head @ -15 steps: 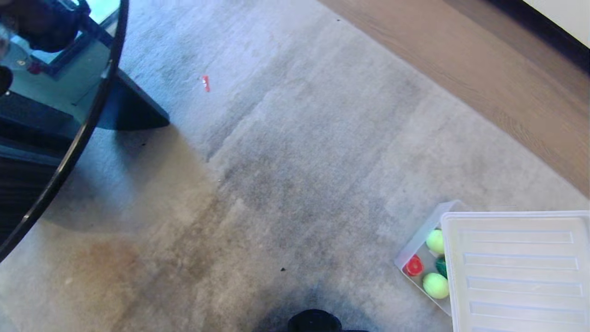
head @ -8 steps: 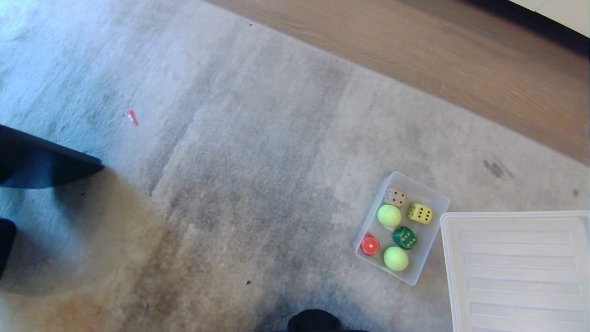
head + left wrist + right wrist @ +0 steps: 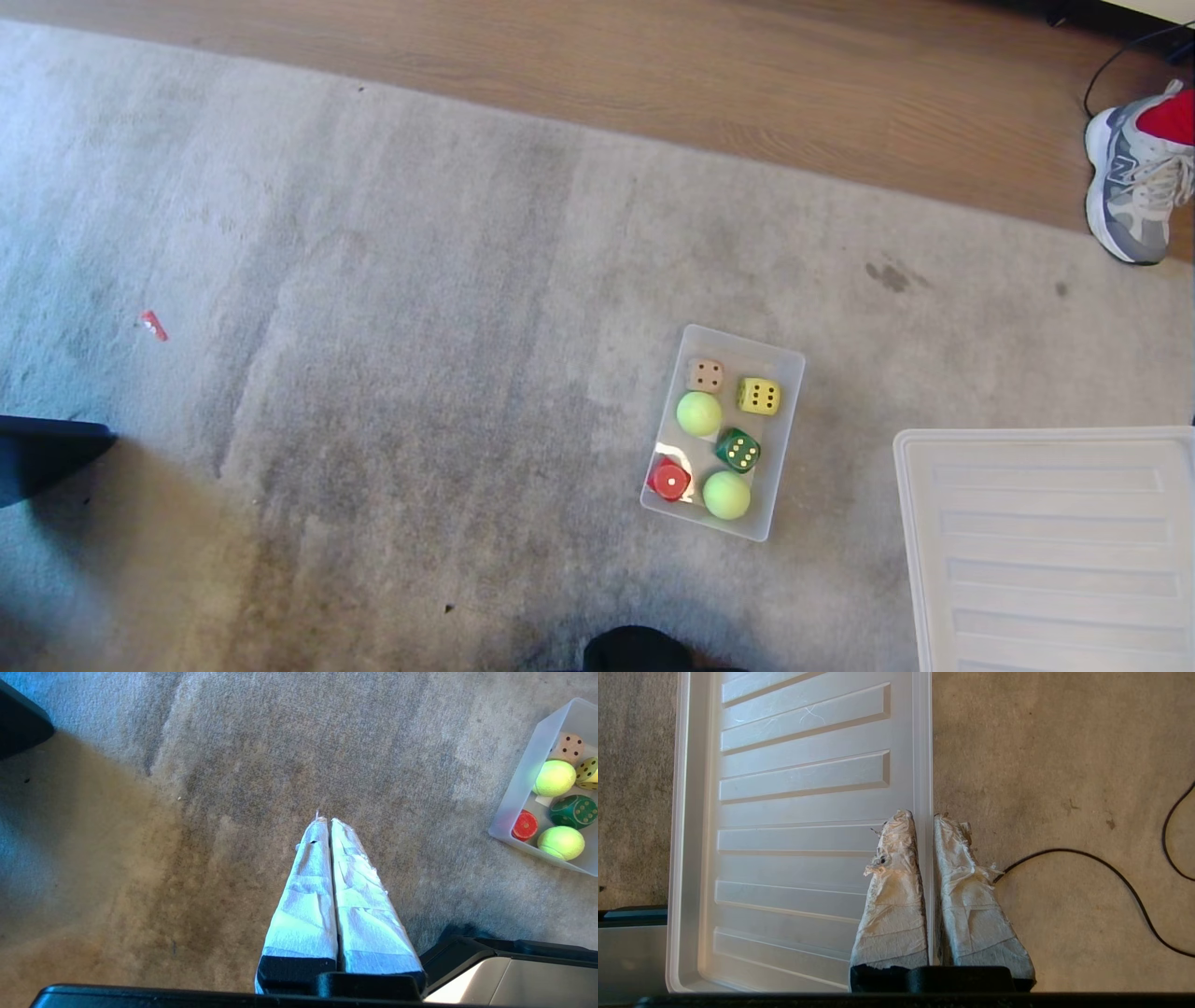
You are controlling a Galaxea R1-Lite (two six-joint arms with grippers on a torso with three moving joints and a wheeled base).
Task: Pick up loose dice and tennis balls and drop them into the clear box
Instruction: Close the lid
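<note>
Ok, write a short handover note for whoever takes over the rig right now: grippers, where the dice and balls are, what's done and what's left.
Left gripper: shut, empty, above bare carpet.
Right gripper: shut, holding the edge of the flat ribbed clear lid.
Translucent rectangular plastic box on the grey carpet holds everything: red die, yellow die, dark green die, beige die, two fuzzy yellow-green tennis balls.
Done: all six pieces boxed.
Left: no loose pieces visible.

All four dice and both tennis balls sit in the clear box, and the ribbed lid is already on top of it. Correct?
Not quite. The right gripper is holding the ribbed lid up, off to the side of the clear box, which stands open. Dice and tennis balls are inside.
</note>
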